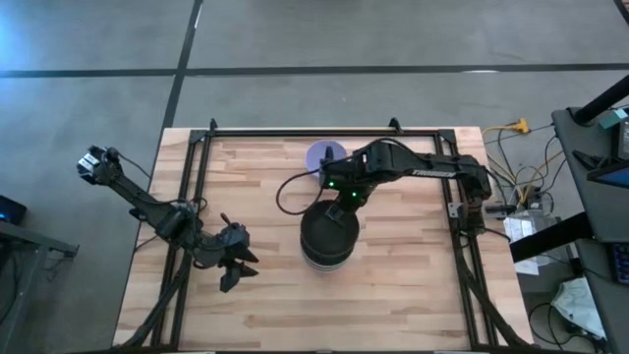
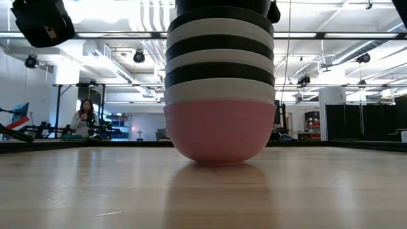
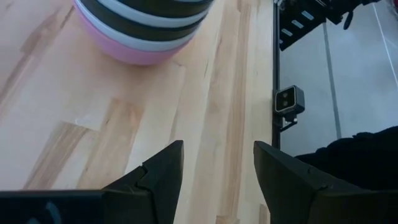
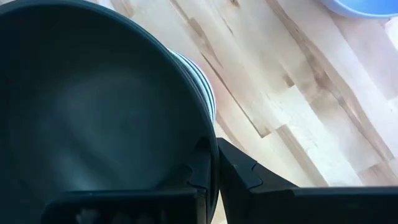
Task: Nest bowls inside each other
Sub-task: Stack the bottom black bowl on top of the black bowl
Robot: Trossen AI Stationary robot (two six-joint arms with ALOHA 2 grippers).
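Observation:
A stack of nested bowls stands near the table's middle on its pink bottom bowl, with white and black bowls alternating above. My right gripper is shut on a black bowl directly over the stack. Whether this bowl rests in the stack does not show. A lavender bowl sits on the table beyond it, toward the far edge. My left gripper hangs open over bare wood at the near left, apart from the stack. My right gripper pinches the black bowl's rim, one finger inside the bowl and the other outside its wall. The fingers come from above, pointing steeply down. The bowl sits mouth up over the stack, whose striped edge shows just beyond its rim.
A black metal frame runs along the table's edges. A small camera is mounted at the table's edge. Bare wood lies to the left and near side of the stack. In the room behind, a person sits far off.

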